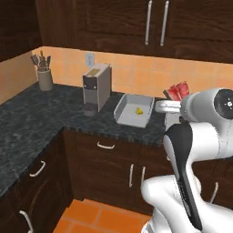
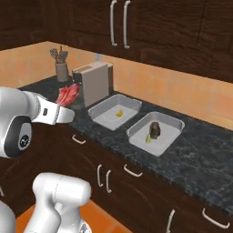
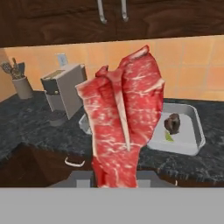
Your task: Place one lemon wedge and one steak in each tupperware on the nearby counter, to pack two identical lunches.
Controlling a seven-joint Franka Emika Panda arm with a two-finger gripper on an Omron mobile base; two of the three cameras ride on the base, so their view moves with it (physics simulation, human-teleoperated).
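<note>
Running across frame centre, black marbled surface (image 2: 200,154) sitting over dark brown drawers with silver handles; orange tile backsplash (image 2: 182,91) and dark upper cabinets (image 2: 173,27) filling top. Two grey tupperware trays lying side by side mid-frame: left tray (image 2: 102,109) carrying lemon wedge (image 2: 119,113); right tray (image 2: 166,139) carrying brown steak (image 2: 154,129) plus green wedge (image 2: 148,138). Coffee machine and utensil holder (image 2: 61,68) standing upper left. End effector (image 3: 114,175) grasping raw red steak (image 3: 122,127), blocking left tray in hand view.
</note>
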